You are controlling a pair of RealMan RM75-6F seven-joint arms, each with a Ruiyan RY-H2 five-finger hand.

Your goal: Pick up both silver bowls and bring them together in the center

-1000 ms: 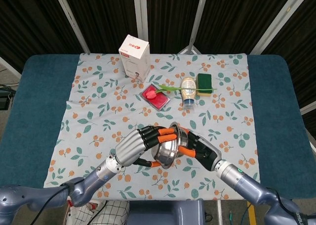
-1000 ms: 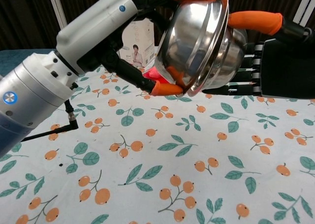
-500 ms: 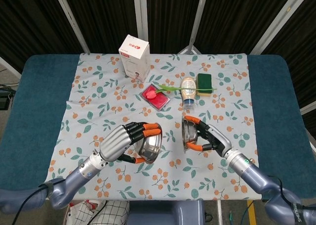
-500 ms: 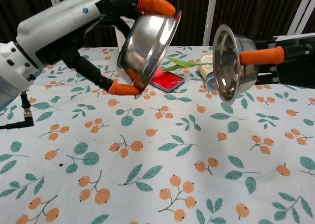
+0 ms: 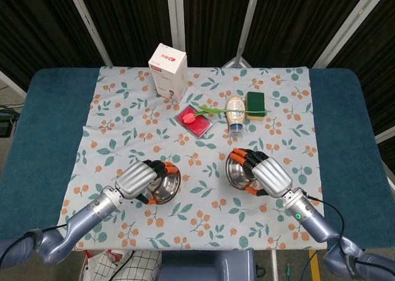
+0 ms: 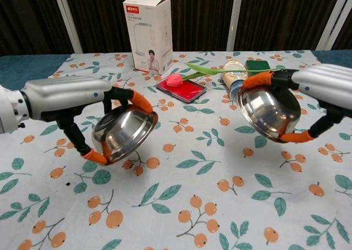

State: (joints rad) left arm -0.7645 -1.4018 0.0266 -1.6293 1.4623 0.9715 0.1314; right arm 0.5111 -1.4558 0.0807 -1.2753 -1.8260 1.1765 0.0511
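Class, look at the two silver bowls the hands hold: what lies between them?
Only bare floral tablecloth lies between the left bowl and the right bowl, seen in both views.

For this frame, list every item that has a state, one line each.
Left bowl: gripped by left robot hand, tilted, off the cloth.
Right bowl: gripped by right robot hand, tilted, apart from the left one.
White box: upright.
Bottle: lying down.
Tulip: lying across the red pad.

You have two silver bowls, one left (image 5: 163, 186) and one right (image 5: 239, 172); one white box (image 5: 168, 70); one red pad (image 5: 195, 121); one tulip (image 5: 213, 111); one bottle (image 5: 235, 114); one green sponge (image 5: 256, 103).
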